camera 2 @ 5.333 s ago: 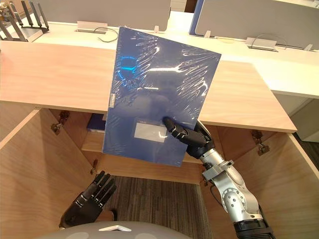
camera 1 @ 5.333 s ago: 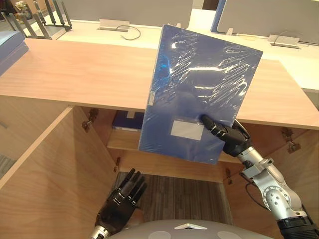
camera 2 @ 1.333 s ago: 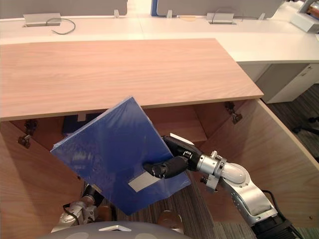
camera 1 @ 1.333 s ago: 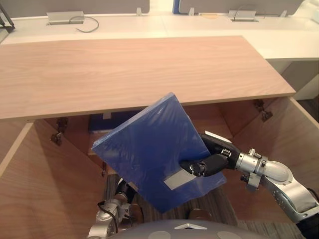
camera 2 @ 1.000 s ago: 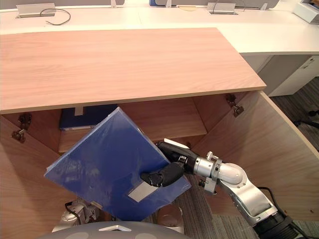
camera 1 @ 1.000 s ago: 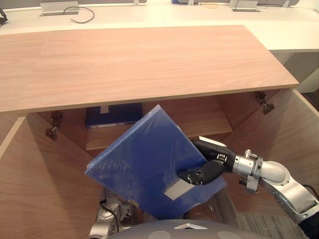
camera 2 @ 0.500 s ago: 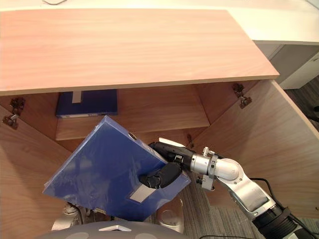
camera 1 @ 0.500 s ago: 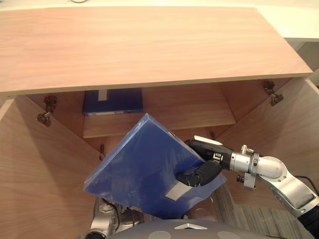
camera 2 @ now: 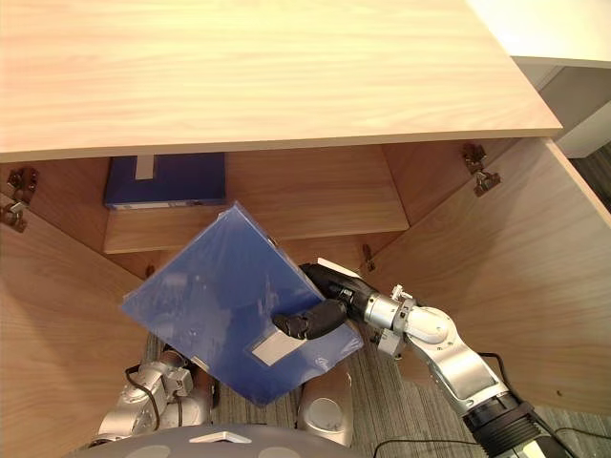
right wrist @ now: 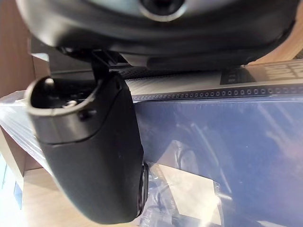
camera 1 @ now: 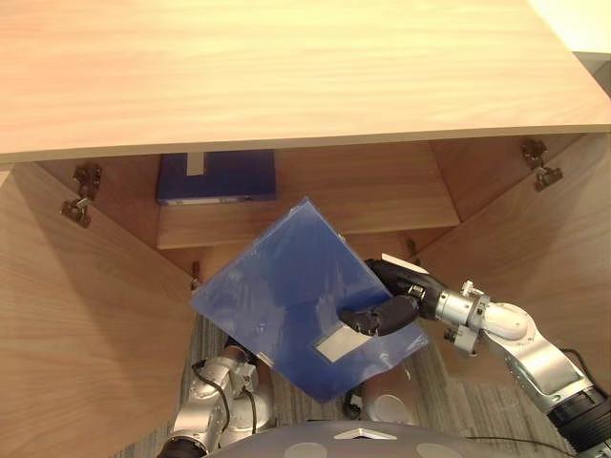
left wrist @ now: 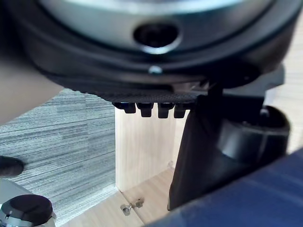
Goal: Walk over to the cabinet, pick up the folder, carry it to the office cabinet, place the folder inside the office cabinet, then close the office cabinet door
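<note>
Item: folder (camera 1: 286,296), blue, film-wrapped. Held by the right robot hand (camera 1: 396,298), thumb on top and fingers beneath, pinching the side edge near its label. Change: a few seconds ago it was held upright in front of the counter (camera 1: 286,76); it now lies tilted below the counter's edge, at the cabinet's open mouth. Beyond the robot hand: shelf (camera 1: 372,205) with a second folder (camera 1: 218,176), room beside it. Status, as judged: carrying done, insertion under way, release and door closing outstanding. Left robot hand (left wrist: 142,92): low, fingers relaxed, holding nothing.
</note>
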`<state>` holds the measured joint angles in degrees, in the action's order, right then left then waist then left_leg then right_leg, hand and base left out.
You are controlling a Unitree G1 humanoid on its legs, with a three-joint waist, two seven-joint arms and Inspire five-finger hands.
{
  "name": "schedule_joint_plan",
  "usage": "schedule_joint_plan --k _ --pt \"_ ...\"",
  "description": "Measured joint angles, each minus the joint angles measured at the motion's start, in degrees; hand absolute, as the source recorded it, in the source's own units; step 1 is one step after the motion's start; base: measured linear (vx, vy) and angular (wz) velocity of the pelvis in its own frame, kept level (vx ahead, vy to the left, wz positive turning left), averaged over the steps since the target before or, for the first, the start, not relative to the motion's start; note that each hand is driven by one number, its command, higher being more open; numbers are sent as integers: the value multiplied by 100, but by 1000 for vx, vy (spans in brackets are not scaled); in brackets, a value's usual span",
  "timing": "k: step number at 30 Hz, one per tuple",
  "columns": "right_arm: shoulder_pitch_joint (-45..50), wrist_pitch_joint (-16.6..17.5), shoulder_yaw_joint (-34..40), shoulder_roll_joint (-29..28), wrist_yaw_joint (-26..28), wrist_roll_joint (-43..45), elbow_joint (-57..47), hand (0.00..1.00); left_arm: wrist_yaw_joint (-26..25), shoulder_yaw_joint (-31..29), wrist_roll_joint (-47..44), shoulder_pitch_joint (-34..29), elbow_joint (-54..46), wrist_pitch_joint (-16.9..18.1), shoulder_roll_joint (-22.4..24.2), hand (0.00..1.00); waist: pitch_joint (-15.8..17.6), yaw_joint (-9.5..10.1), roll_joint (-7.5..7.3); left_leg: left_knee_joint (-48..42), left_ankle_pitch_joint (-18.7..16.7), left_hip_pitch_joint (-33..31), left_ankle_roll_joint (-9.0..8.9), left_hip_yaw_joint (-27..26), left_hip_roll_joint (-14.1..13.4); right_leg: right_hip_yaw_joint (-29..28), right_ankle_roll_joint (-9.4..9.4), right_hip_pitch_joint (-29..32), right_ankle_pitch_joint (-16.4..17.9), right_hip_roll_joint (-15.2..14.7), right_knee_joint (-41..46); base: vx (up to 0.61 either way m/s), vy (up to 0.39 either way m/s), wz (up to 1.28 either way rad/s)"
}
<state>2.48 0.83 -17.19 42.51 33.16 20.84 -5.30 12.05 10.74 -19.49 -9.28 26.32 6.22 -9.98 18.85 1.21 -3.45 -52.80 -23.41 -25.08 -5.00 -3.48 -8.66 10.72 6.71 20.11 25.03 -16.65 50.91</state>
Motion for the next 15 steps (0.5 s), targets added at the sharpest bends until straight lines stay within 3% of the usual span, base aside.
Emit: schedule_joint_plan --k 15 --pt "-35 -55 431 -1089 -106 229 974 0 -168 -236 -290 273 -216 -38 -15 100 278 -64 32 34 -9 -66 8 -5 5 -14 18 85 -10 35 -32 19 1 -1"
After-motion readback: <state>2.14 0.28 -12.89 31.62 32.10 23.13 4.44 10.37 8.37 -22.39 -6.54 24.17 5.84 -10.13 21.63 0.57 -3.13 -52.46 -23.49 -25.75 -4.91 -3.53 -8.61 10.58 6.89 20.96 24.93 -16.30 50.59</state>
